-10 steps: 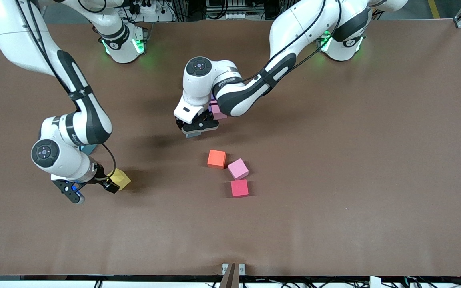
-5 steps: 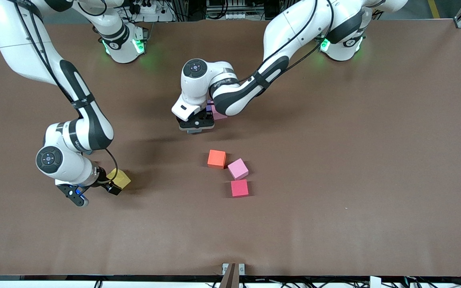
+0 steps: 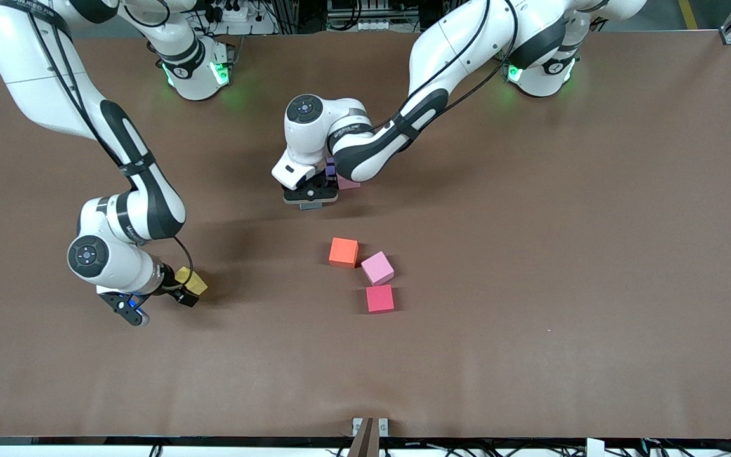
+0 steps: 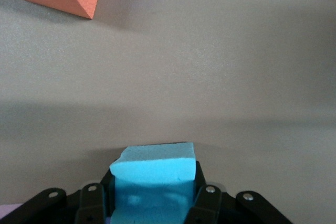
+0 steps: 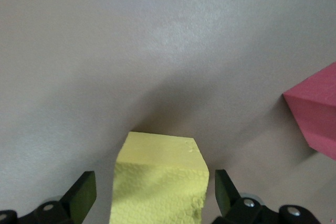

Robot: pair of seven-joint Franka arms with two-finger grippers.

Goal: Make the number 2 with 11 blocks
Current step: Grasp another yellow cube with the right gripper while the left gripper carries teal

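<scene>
From my station I see the left end effector (image 3: pixel 309 202) clamped tight on a small light blue matte foam cube (image 4: pixel 154 182), its 2 fingers (image 4: pixel 90 203) pressed against the cube's sides; in the front view it hangs over the brown desk (image 3: pixel 562 254) just above the orange foam cube (image 3: pixel 344 252), which I take as my landmark. Tucked under the left arm's wrist, farther from the front camera than the orange cube, I can make out a purple foam cube (image 3: pixel 330 169) touching a pale pink foam cube (image 3: pixel 347 183), both mostly hidden, so I cannot tell how many blocks lie there or whether any of the number 2 is built. Just beside the orange cube, slightly nearer the camera and toward the left arm's end of the desk, sits a pink foam cube (image 3: pixel 377 268) turned at an angle, and nearer still a red foam cube (image 3: pixel 380 298), close to the pink one. Well apart from the orange cube, toward the right arm's end of the desk, the right end effector (image 3: pixel 156 303) is down low with its 2 fingers (image 5: pixel 80 194) spread wide on either side of a yellow foam cube (image 5: pixel 160 184), gaps showing on both sides, so it has hold of nothing.
</scene>
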